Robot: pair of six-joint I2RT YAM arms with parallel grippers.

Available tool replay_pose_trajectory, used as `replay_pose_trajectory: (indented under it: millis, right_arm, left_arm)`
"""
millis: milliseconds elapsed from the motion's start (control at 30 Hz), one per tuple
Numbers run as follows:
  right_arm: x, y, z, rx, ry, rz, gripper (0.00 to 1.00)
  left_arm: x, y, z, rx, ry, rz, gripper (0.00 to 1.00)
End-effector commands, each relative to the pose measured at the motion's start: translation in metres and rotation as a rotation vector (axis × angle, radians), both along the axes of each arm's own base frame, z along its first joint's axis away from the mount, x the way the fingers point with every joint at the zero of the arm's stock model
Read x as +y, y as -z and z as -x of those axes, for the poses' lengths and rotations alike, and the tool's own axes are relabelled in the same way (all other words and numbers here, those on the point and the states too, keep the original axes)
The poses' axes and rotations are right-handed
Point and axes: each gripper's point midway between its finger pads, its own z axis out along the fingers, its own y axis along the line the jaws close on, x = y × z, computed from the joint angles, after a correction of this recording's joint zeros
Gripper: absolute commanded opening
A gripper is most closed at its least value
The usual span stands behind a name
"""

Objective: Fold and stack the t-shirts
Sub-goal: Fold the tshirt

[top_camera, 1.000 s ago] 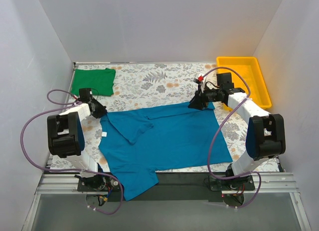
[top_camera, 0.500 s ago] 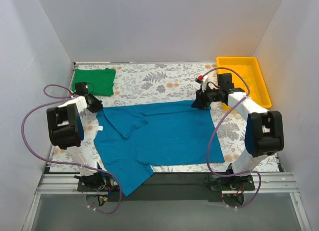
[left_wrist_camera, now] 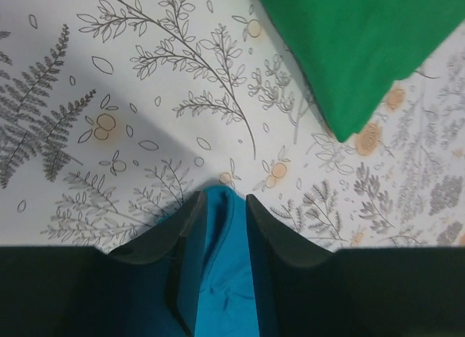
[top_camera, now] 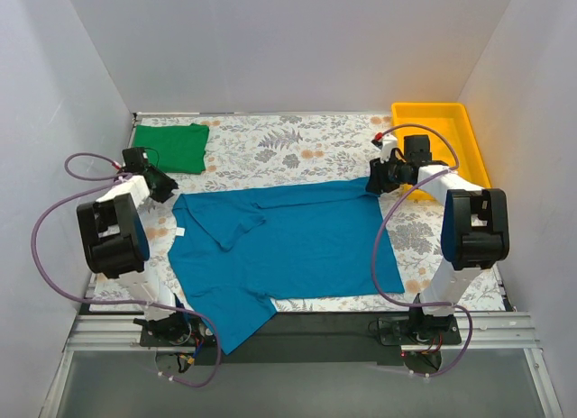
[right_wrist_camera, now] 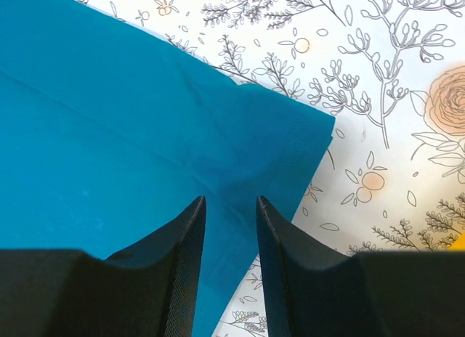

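Both arms have swung outward since a second ago, drawing the teal shirt (top_camera: 288,242) farther onto the counter (top_camera: 288,148) and flatter (one end reaches past the near edge). Left tool (top_camera: 165,187) sits at the shirt's far-left corner, fingers slightly parted with that corner lying just beyond them. Right tool (top_camera: 377,179) is over the far-right corner, fingers apart; whether it grips, I cannot tell. Green shirt (top_camera: 169,148) lies folded far left, tray (top_camera: 428,105) far right.
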Motion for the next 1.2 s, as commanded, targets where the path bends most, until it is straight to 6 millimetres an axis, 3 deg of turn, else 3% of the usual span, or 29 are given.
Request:
replay_pose_trajectory:
  millis: [0, 133, 367, 633, 800, 933, 967, 1033, 1100, 1167]
  right_arm:
    - [-0.007, -0.012, -0.015, -0.039, 0.041, -0.02, 0.4]
    - [-0.013, -0.012, -0.015, -0.032, 0.055, -0.031, 0.39]
    - [-0.017, 0.005, -0.017, 0.007, 0.07, -0.017, 0.38]
    - [-0.022, 0.015, -0.015, 0.028, 0.068, 0.013, 0.36]
    - [-0.036, 0.017, -0.013, 0.038, 0.069, 0.027, 0.35]
    - [-0.024, 0.0, -0.004, -0.002, -0.033, -0.025, 0.38]
    - [-0.022, -0.004, -0.002, -0.014, -0.053, -0.038, 0.4]
    - [-0.014, -0.014, 0.003, -0.046, -0.103, -0.069, 0.42]
    - [-0.011, -0.017, 0.005, -0.056, -0.122, -0.084, 0.43]
    - [-0.008, -0.02, 0.007, -0.057, -0.137, -0.102, 0.43]
  left_arm:
    - [-0.001, -0.056, -0.003, -0.168, 0.013, -0.022, 0.28]
    - [-0.021, -0.071, 0.018, -0.23, 0.07, 0.017, 0.28]
    - [-0.042, -0.076, 0.049, -0.275, 0.163, 0.036, 0.28]
    - [-0.065, -0.084, 0.065, -0.326, 0.248, 0.103, 0.28]
    - [-0.112, -0.098, 0.076, -0.377, 0.426, 0.245, 0.33]
    - [-0.148, -0.102, 0.087, -0.365, 0.558, 0.271, 0.38]
    - [-0.166, -0.102, 0.092, -0.351, 0.611, 0.268, 0.38]
    - [-0.177, -0.099, 0.097, -0.318, 0.641, 0.242, 0.38]
    - [-0.207, -0.093, 0.111, -0.277, 0.734, 0.233, 0.38]
    - [-0.213, -0.086, 0.113, -0.243, 0.745, 0.182, 0.38]
